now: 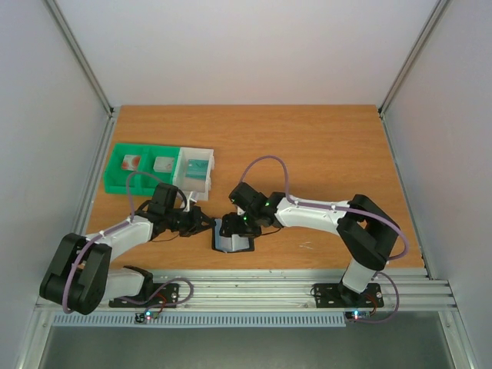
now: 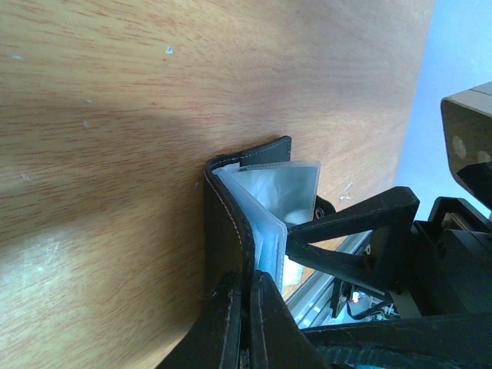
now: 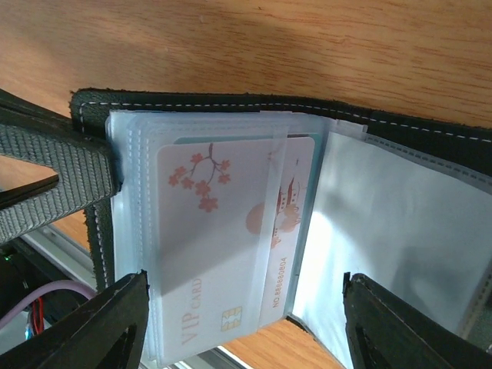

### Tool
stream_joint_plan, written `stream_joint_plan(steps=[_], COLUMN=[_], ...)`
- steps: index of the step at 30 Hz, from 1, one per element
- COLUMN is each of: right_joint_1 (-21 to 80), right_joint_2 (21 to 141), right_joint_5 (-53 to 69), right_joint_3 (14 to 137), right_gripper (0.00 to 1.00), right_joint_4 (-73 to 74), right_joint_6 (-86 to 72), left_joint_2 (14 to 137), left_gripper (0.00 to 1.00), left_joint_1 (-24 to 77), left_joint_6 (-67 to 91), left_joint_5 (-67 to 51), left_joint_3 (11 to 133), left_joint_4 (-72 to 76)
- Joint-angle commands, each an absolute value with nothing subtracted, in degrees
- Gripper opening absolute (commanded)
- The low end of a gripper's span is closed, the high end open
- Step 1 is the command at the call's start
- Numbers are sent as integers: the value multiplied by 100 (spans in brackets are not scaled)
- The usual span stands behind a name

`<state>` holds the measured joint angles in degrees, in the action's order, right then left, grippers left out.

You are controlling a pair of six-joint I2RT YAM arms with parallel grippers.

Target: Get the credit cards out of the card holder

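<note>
credit cards [image 3: 215, 254] tucked inside open card holder [image 3: 269, 108] — white VIP one on top, holder at near edge of tabletop [image 1: 323, 146], left hand [image 2: 247, 296] pinched shut on its black cover, right hand [image 3: 244, 288] wide open — straddling the cards, gripping nothing

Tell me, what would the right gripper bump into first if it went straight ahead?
Most likely the clear pocket over the VIP card in the card holder. The right gripper points straight at it, jaws open on either side. Depth is hard to judge, but nothing shows in between.
</note>
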<state>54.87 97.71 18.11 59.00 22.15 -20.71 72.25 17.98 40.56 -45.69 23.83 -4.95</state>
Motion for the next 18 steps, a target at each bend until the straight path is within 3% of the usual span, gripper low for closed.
stream_joint_plan(steps=[1,11,18], right_joint_1=[5537,5537,5537], right_joint_2=[9877,9880,9743], right_joint_5=[1831,1584,1827], right_joint_3=[6047,6030,5972], right_gripper=[69,58,56], right_joint_4=[2195,2401,2216], right_joint_6=[-2030,-1964,-1940], left_joint_2=[7144,7136,7122], left_gripper=[0,0,1], left_joint_1=[1786,1788,1791], left_joint_6=[4047,4033,4037], left_joint_5=[-4674,-4674,-4677], left_joint_3=[2364,2355,2355], left_joint_4=[-257,-271,-281])
